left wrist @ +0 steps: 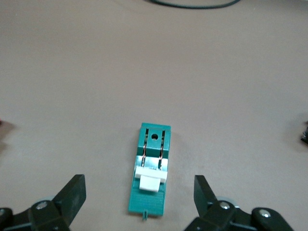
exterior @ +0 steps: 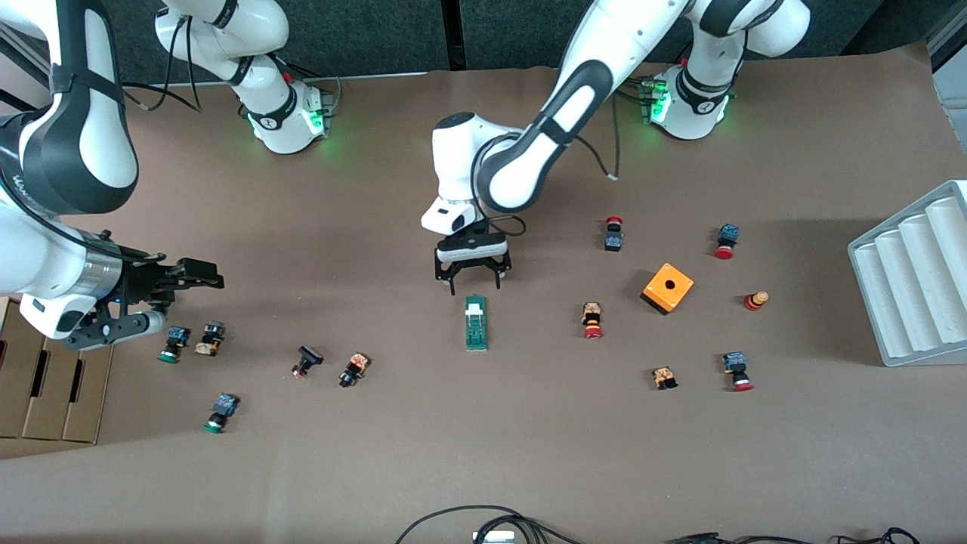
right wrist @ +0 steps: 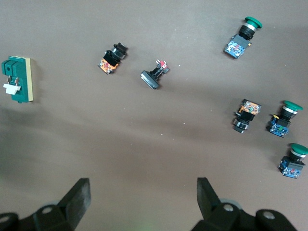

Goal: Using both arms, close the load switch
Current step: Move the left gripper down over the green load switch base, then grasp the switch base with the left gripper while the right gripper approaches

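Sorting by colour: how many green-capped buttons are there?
3, all toward the right arm's end: one nearest the front camera, one beside a black button, one below the right gripper, hidden in front view.

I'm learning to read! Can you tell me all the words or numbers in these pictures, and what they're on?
No word or number here can be read.
The load switch: no writing shows on it.
The orange box: plain, only a round hole.
Right arm: dark lettering by the picture's edge, cut off and unreadable.
Left arm's base: a small dark mark, too small to read.
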{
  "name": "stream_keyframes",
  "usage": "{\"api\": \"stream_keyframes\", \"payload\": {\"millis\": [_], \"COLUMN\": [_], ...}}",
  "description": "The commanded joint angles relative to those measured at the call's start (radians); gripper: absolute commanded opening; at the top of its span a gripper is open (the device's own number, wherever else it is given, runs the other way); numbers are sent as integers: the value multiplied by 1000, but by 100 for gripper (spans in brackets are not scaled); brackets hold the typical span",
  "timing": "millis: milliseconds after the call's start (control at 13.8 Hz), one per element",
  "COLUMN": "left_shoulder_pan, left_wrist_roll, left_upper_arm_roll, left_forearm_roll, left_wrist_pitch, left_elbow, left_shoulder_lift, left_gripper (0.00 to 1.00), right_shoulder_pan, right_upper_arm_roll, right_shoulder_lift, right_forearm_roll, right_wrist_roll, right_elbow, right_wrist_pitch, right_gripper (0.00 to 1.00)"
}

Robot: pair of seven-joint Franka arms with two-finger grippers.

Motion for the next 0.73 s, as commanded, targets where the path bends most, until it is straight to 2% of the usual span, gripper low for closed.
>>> {"api": "stream_keyframes", "payload": {"millis": [0, 145, 290, 436, 654], "left_shoulder_pan": [-32, -47, -59, -72, -75], "left_wrist_roll": [-217, -306, -318, -325, -395], "left_upper_arm_roll": [14, 15, 15, 18, 20], "left_forearm_roll": [172, 267, 335, 346, 425], "left_wrist_pitch": [14, 11, 2, -1, -19], "left_elbow": [10, 10, 15, 13, 12], "left_shoulder_lift": [51, 82, 120, 126, 140], "left_gripper": [99, 99, 99, 99, 98], "right_shoulder_pan": [-11, -13, -17, -25, -24], "right_upper_arm_roll": [-5, -7, -8, -8, -8], "right_shoulder_lift": [14, 14, 17, 20, 20], "right_forearm_roll": [-1, -1, -1, -1, -1], "right_wrist_roll": [-17, -17, -19, -20, -22], "right_elbow": [0, 0, -3, -5, -5], "right_wrist_pitch": [-13, -64, -88, -121, -148], "right_gripper": [99, 99, 99, 99, 99]}}
